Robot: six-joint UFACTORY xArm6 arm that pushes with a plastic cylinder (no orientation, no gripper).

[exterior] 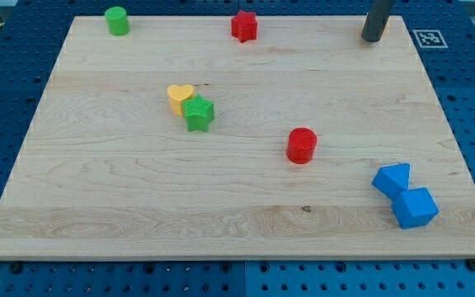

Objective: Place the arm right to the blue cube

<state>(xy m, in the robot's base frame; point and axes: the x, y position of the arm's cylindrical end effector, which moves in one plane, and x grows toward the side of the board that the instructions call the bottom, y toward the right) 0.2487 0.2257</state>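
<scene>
The blue cube sits near the view's bottom right corner of the wooden board. A second blue block, angular in shape, touches it on its upper left. My tip is at the view's top right, near the board's far edge. It is far above the blue cube and slightly to its left in the view, right against a yellow block that it mostly hides.
A red cylinder stands left of the blue blocks. A yellow heart and a green star touch each other left of centre. A red star and a green cylinder sit along the top edge.
</scene>
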